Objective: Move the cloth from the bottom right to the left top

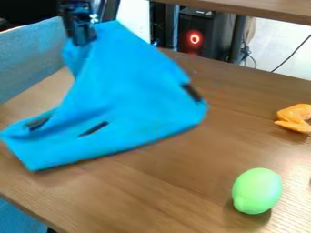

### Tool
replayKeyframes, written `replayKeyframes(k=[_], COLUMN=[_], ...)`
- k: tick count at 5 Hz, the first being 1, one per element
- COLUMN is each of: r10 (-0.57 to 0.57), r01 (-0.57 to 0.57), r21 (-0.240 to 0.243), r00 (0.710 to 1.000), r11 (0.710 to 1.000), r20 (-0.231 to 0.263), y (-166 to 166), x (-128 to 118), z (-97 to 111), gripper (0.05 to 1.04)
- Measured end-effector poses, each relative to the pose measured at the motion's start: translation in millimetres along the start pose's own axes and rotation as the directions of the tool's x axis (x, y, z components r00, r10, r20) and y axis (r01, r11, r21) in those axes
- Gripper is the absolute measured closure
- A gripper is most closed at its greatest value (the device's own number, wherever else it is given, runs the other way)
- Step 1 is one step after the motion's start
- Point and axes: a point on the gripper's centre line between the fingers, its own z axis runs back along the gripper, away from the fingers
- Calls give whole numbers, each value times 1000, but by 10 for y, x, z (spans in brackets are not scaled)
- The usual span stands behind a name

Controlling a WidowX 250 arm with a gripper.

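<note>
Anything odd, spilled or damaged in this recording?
The dark patches on the blue cloth stand out against its plain colour; I can't tell whether they are markings or holes. Its lopsided drape fits hanging from the gripper. I see no spill.

Brown table (182,182), green rounded object (257,191), orange piece, perhaps toy (295,119)

The black gripper (84,35) hangs near the far left corner of the desk (182,168) (pointing roughly downward), closed in a grip.

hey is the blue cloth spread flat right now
No, not flat: the blue cloth hangs draped from the gripper, rising to a peak there.
</note>
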Motion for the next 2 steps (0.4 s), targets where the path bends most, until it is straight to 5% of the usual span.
replayKeyframes(k=[1,2], r10=[65,52], r01=[-65,-44], r21=[-12,96], r00=[998,995], r11=[998,994], r20=[-6,-81], y=[282,314], x=[19,90], z=[16,26], gripper=[1014,988])
